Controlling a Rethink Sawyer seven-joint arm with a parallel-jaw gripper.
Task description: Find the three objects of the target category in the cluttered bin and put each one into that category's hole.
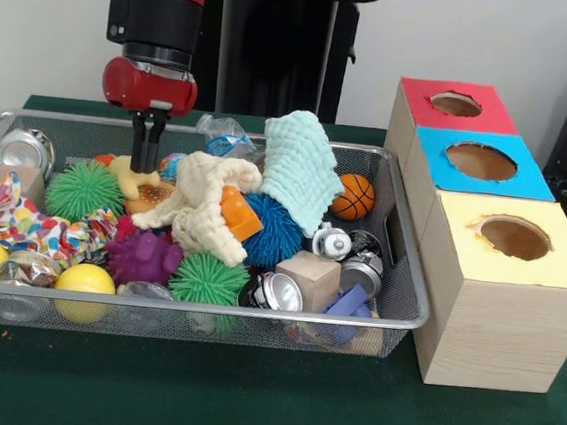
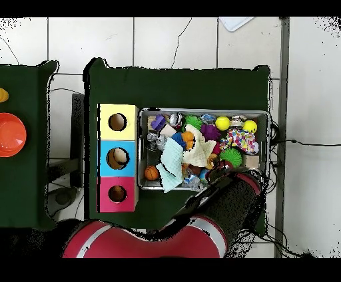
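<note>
The wire mesh bin [image 1: 412,285] is packed with toys, cloths and cans. My gripper [image 1: 145,167] hangs over its back left part, shut, its tips just at a yellow toy [image 1: 124,172] beside the cream cloth [image 1: 204,205]; nothing shows between the fingers. Near it lie a green spiky ball [image 1: 85,190], an orange piece [image 1: 238,213] and a blue spiky ball [image 1: 274,232]. Right of the bin stand three boxes with a red hole [image 1: 457,104], a blue hole [image 1: 481,161] and a yellow hole [image 1: 514,238]. In the overhead view my arm [image 2: 230,199] covers the gripper.
Also in the bin are a mint cloth [image 1: 300,169], a small basketball [image 1: 354,196], a purple spiky toy [image 1: 146,257], two yellow balls [image 1: 84,284], a wooden block [image 1: 308,278], metal cans [image 1: 24,150] and a spotted cloth [image 1: 36,229]. An orange dish [image 2: 10,134] sits on a separate table.
</note>
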